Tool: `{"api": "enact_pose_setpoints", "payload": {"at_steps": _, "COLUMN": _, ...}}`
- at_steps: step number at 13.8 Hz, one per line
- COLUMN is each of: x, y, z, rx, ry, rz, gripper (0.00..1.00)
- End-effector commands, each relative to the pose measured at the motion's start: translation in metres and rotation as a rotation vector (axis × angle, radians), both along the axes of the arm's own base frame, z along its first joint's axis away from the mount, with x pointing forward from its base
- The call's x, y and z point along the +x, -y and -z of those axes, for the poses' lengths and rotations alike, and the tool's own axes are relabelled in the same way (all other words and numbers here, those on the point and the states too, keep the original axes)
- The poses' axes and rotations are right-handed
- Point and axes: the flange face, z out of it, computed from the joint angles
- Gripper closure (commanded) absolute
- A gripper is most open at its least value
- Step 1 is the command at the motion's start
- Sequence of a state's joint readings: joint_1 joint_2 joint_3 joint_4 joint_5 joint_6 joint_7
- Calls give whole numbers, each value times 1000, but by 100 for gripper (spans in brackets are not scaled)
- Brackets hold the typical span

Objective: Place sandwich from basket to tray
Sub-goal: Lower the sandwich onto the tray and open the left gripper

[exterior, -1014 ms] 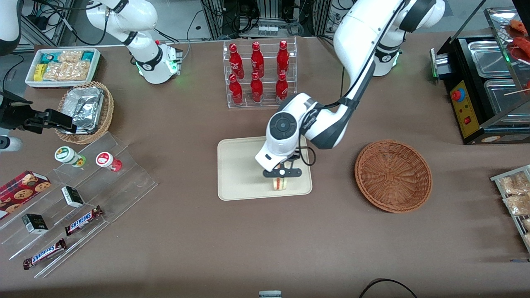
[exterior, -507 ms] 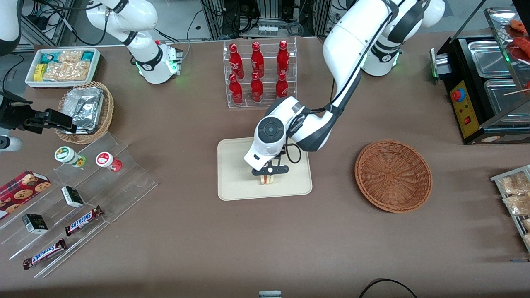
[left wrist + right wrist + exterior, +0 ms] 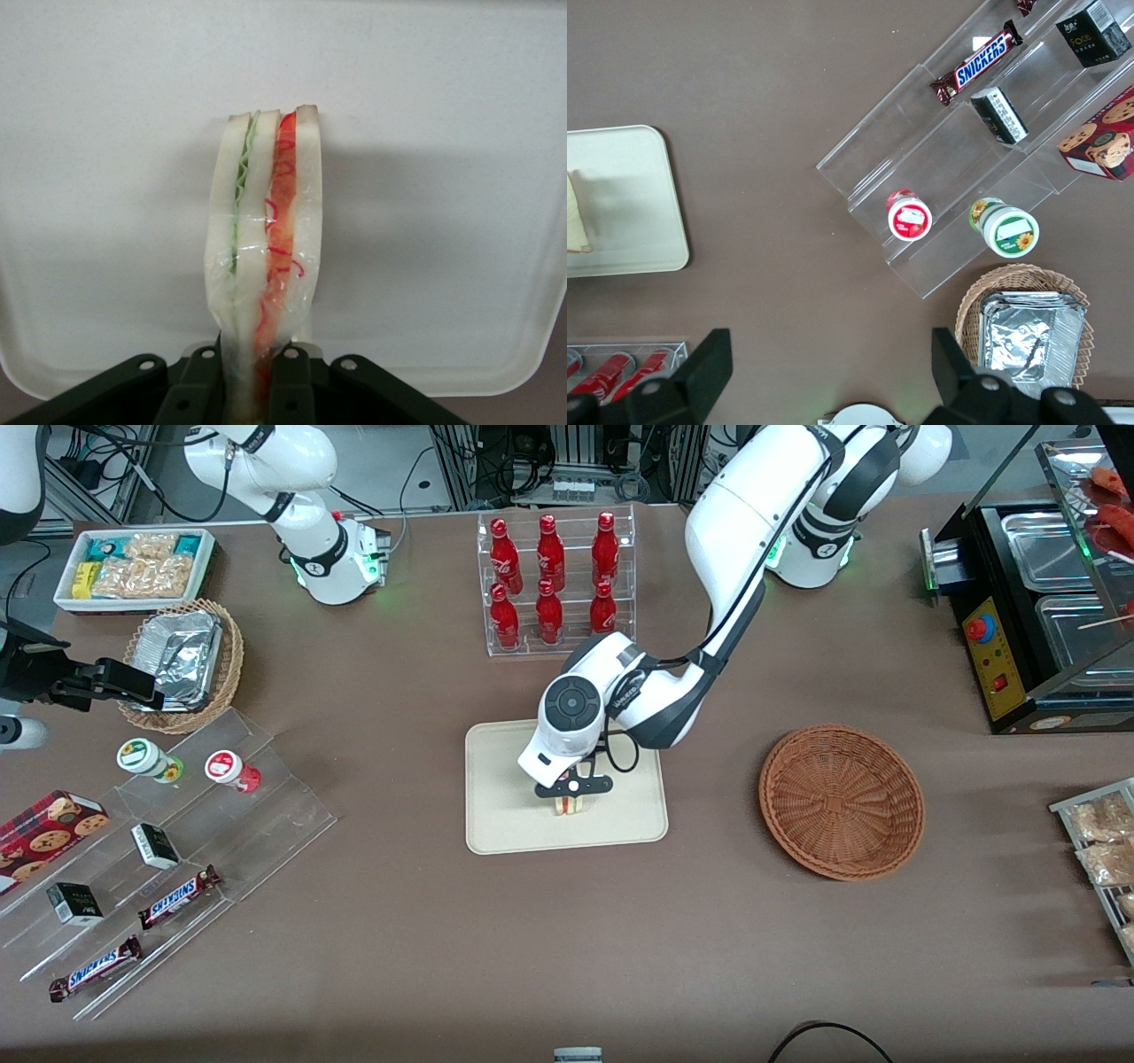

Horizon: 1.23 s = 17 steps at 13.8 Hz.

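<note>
My left gripper (image 3: 571, 795) is over the middle of the cream tray (image 3: 505, 828), shut on the clear-wrapped sandwich (image 3: 570, 806). In the left wrist view the sandwich (image 3: 264, 239) stands on edge between the black fingers (image 3: 292, 390), pale bread with green and red filling, and the tray (image 3: 443, 177) lies close beneath it; whether the sandwich touches the tray I cannot tell. The reddish-brown wicker basket (image 3: 841, 801) sits empty on the table toward the working arm's end, beside the tray.
A clear rack of red bottles (image 3: 554, 584) stands farther from the camera than the tray. A tan wicker basket with foil (image 3: 182, 664), a white snack bin (image 3: 135, 567) and an acrylic stepped shelf (image 3: 177, 850) lie toward the parked arm's end. A black appliance (image 3: 1036, 602) is at the working arm's end.
The gripper carried the sandwich from the tray's edge nearest the basket toward the tray's middle, shifting slightly farther from the camera. It stays shut on the sandwich.
</note>
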State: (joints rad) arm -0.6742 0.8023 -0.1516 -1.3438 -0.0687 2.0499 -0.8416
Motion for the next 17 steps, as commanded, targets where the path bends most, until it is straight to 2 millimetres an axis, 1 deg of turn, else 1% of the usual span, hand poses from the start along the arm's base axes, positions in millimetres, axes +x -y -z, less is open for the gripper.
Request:
{"api": "enact_pose_setpoints", "payload": {"at_steps": 1, "x": 4, "y": 3, "z": -2, "rx": 30, "ry": 13, "rz": -20, "gripper": 100}}
{"api": "enact_pose_setpoints", "payload": {"at_steps": 3, "x": 5, "y": 1, "z": 4, "rx": 48, "ry": 18, "rz": -32, "gripper": 100}}
{"api": "enact_pose_setpoints", "payload": {"at_steps": 6, "x": 5, "y": 3, "z": 6, "rx": 47, "ry": 22, "rz": -48, "gripper": 100}}
{"api": "enact_pose_setpoints", "payload": {"at_steps": 7, "x": 7, "y": 3, "z": 5, "rx": 44, "ry": 26, "rz": -57, "gripper": 74}}
{"api": "enact_pose_setpoints", "payload": {"at_steps": 8, "x": 8, "y": 3, "z": 5, "rx": 42, "ry": 25, "rz": -50, "gripper": 1}}
{"api": "enact_pose_setpoints", "payload": {"at_steps": 10, "x": 8, "y": 3, "z": 0, "rx": 38, "ry": 31, "rz": -50, "gripper": 0}}
{"api": "enact_pose_setpoints", "payload": {"at_steps": 11, "x": 9, "y": 4, "z": -8, "rx": 35, "ry": 36, "rz": -49, "gripper": 0}}
{"api": "enact_pose_setpoints", "payload": {"at_steps": 12, "x": 14, "y": 3, "z": -21, "rx": 24, "ry": 47, "rz": -54, "gripper": 0}}
{"api": "enact_pose_setpoints", "payload": {"at_steps": 14, "x": 22, "y": -5, "z": -50, "rx": 14, "ry": 59, "rz": -63, "gripper": 0}}
{"api": "enact_pose_setpoints", "payload": {"at_steps": 15, "x": 23, "y": -6, "z": -70, "rx": 7, "ry": 72, "rz": -57, "gripper": 0}}
{"api": "enact_pose_setpoints", "payload": {"at_steps": 16, "x": 27, "y": -11, "z": -81, "rx": 14, "ry": 74, "rz": -55, "gripper": 0}}
{"api": "enact_pose_setpoints", "payload": {"at_steps": 17, "x": 38, "y": -26, "z": -95, "rx": 16, "ry": 84, "rz": -60, "gripper": 0}}
